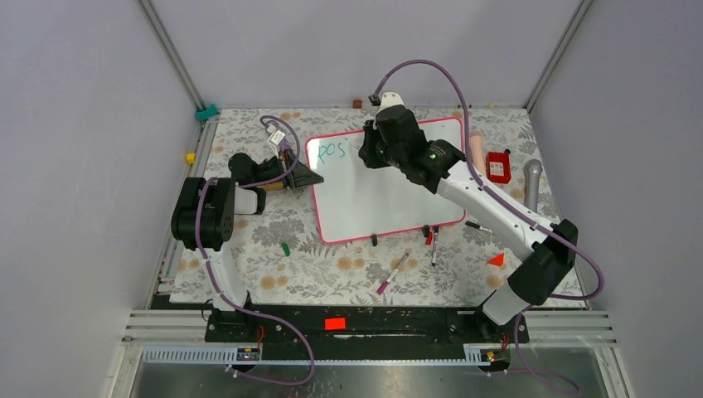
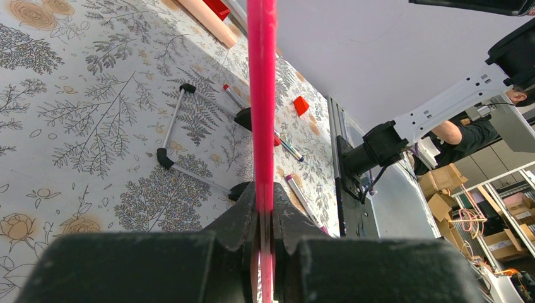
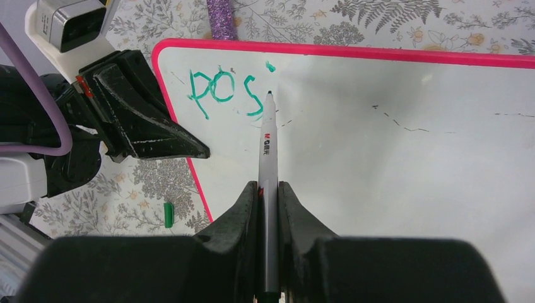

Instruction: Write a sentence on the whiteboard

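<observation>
The whiteboard stands propped at a slant over the floral cloth with green letters "POS" at its top left. My right gripper hangs over the board, shut on a grey marker. The marker tip is at the board just right of the "S", below a small green dot. My left gripper is shut on the board's left pink frame, which shows edge-on between its fingers. The left gripper also shows in the right wrist view.
Loose markers and a green cap lie near the board's front edge. A red box, a grey microphone-like object and a red wedge lie to the right. A wire stand props up the board.
</observation>
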You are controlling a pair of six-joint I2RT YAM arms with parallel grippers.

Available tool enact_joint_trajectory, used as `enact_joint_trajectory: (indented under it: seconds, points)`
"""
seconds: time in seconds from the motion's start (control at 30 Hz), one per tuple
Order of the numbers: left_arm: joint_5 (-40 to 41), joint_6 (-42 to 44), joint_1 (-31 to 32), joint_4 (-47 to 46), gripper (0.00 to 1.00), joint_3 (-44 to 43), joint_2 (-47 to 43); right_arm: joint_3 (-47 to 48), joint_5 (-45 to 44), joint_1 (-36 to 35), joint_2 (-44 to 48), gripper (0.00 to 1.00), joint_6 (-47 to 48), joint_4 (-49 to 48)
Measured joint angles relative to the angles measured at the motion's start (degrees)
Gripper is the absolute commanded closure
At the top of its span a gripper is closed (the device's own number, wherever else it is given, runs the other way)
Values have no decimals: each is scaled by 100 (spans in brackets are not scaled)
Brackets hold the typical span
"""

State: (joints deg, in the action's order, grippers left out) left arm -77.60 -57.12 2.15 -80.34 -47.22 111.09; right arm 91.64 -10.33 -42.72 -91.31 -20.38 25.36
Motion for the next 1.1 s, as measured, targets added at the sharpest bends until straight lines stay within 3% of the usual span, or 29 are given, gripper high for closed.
enact_joint_trajectory:
  seconds: [1.1]
  points:
    - [0,-11,17,-28,100,0,0,376,76,4,-498,100,2,125]
